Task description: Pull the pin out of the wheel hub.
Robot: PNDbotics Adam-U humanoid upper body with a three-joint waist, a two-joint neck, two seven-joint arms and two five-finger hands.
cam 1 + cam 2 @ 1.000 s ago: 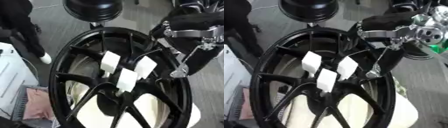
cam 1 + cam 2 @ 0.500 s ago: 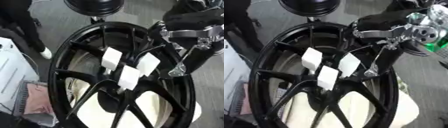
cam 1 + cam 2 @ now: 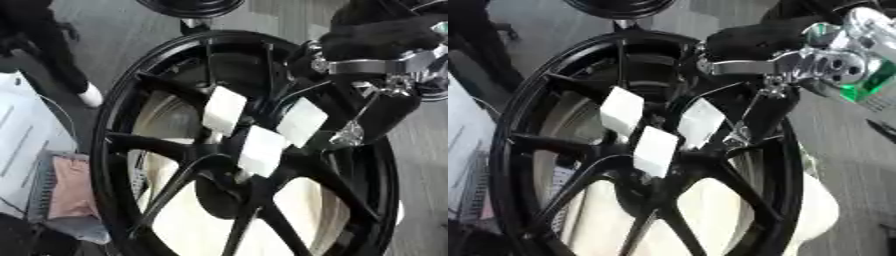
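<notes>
Your right hand (image 3: 750, 117) reached into the wheel hub (image 3: 254, 150) beside three white tags (image 3: 262, 150); finger state: open.

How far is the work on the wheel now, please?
Done: the right hand has reached the wheel hub, fingers down beside the right one of three white tabs. In hand: fingers still open beside it. Left: any pull; all tabs sit on the hub. No pin is discernible.
</notes>
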